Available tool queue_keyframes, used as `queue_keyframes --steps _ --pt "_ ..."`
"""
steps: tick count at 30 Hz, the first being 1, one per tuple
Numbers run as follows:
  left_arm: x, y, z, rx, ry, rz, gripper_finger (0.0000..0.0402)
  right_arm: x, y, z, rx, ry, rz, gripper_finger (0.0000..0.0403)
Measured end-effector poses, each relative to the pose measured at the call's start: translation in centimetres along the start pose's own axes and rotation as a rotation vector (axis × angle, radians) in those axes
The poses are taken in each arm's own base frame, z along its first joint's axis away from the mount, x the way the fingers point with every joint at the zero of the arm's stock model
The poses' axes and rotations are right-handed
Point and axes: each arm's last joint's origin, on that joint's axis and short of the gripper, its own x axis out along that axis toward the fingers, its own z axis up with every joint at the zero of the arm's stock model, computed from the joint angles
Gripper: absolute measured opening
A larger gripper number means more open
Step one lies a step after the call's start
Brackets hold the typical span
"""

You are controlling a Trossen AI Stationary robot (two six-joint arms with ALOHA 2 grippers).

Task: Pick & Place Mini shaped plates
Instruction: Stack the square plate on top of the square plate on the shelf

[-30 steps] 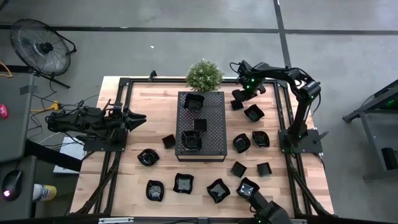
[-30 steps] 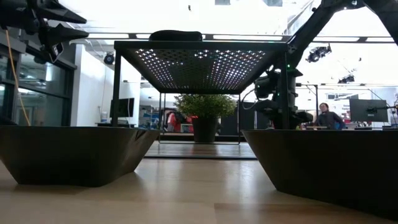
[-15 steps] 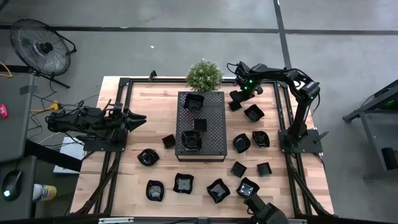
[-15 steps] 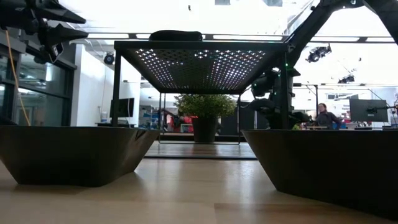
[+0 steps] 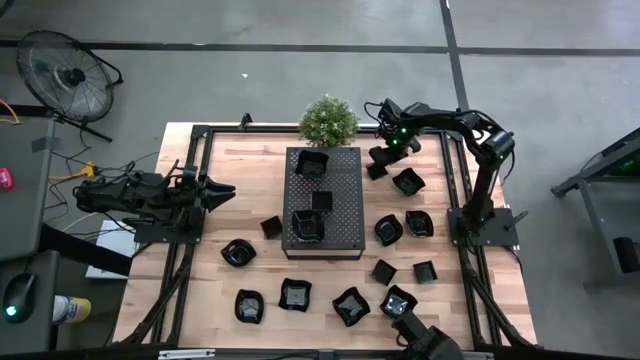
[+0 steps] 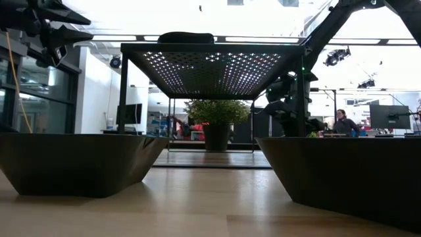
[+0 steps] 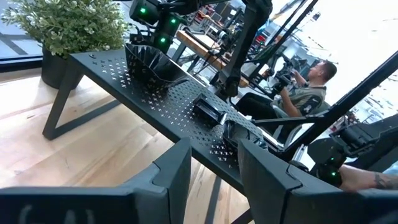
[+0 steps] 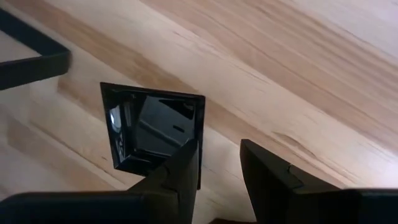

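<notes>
Several small glossy black plates lie on the wooden table, and three more rest on the black perforated tray [image 5: 340,235], among them a wavy one [image 5: 312,163]. My right gripper [image 5: 381,160] hovers open near the tray's far right corner, over a small square plate [image 8: 152,134] that lies flat on the wood. In the right wrist view one finger [image 8: 180,168] shows over the plate's rim and the other [image 8: 267,177] over bare wood beside it. My left gripper [image 5: 225,188] waits open at the table's left edge, facing the tray.
A potted plant [image 5: 328,120] stands just past the tray's far end. More plates sit right of the tray [image 5: 407,182] and along the near edge [image 5: 295,294]. Black frame rails border the table. People sit at desks beyond the far edge [image 6: 342,122].
My right gripper has shifted a little toward the table's left, closer to the tray's far right corner and the square plate there. The plates and my left arm have kept still.
</notes>
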Motion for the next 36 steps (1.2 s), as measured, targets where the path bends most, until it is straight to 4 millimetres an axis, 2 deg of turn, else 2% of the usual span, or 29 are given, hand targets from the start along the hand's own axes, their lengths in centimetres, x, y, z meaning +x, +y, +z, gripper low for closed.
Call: queue_keyframes --steps 19,36 --pt "0.0 0.0 0.0 0.002 0.005 0.003 0.0131 0.3 1.1 0.0 -0.076 -0.019 0.012 0.0114" --pt "0.0 0.1 -0.2 0.003 0.016 0.01 0.0131 0.7 2.3 0.1 -0.118 -0.064 -0.075 0.0114"
